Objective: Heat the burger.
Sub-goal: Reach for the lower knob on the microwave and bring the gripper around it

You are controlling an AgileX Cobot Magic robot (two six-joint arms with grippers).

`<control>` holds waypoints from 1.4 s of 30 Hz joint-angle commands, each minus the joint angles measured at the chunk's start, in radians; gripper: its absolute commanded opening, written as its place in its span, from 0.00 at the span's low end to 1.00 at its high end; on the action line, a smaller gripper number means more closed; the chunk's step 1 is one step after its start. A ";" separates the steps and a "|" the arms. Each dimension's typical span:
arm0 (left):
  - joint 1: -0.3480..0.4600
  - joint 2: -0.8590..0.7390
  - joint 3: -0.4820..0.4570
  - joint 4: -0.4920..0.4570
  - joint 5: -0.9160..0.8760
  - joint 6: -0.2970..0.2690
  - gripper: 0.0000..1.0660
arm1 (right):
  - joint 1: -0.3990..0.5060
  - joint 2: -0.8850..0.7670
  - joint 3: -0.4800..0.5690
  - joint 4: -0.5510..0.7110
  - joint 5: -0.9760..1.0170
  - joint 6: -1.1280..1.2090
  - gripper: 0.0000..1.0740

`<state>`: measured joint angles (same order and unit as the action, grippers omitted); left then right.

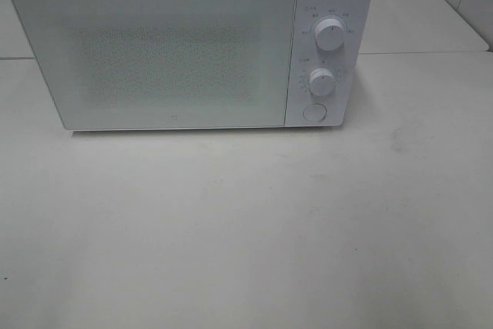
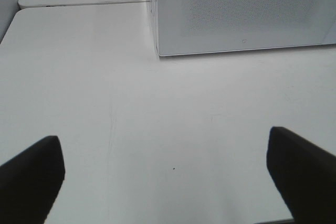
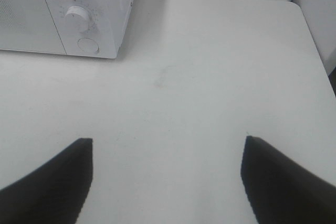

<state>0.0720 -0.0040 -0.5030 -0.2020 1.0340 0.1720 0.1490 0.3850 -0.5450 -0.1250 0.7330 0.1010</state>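
One microwave; two knobs, one button; left hand, right hand spread

Of the robot, only two pairs of fingers show, one pair in each wrist view. The left gripper has flat, matte black fingers. One has a blunt, squared tip with a rounded corner. The other is a broader slab with a slanted upper edge. The right gripper has fingers of the same plain black, wedge-shaped, each narrowing to a sharper corner at the tip. All four surfaces look smooth and evenly dark, too dark to make out any detail, and their edges are slightly blurred.
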 commanded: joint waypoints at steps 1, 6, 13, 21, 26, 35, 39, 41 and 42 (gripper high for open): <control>-0.003 -0.024 0.004 -0.007 -0.002 -0.004 0.94 | -0.009 0.064 -0.003 -0.001 -0.082 -0.007 0.70; -0.003 -0.024 0.004 -0.007 -0.002 -0.004 0.94 | -0.009 0.168 -0.003 -0.001 -0.195 -0.007 0.70; -0.003 -0.024 0.004 -0.007 -0.002 -0.004 0.94 | -0.009 0.321 -0.003 -0.001 -0.371 -0.007 0.70; -0.003 -0.024 0.004 -0.007 -0.002 -0.004 0.94 | -0.009 0.470 -0.003 -0.001 -0.571 0.004 0.70; -0.003 -0.024 0.004 -0.007 -0.002 -0.004 0.94 | -0.009 0.573 -0.003 -0.001 -0.719 0.010 0.70; -0.003 -0.024 0.004 -0.007 -0.002 -0.004 0.94 | -0.009 0.761 -0.003 0.005 -1.028 0.010 0.70; -0.003 -0.024 0.004 -0.007 -0.002 -0.004 0.94 | -0.005 0.828 -0.002 0.061 -1.132 -0.018 0.70; -0.003 -0.024 0.004 -0.007 -0.002 -0.004 0.94 | -0.005 0.863 -0.002 0.080 -1.187 -0.031 0.70; -0.003 -0.024 0.004 -0.007 -0.002 -0.004 0.94 | -0.005 0.883 -0.002 0.089 -1.214 -0.036 0.70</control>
<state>0.0720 -0.0040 -0.5030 -0.2030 1.0340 0.1710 0.1500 1.2630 -0.5450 -0.0460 -0.4430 0.0780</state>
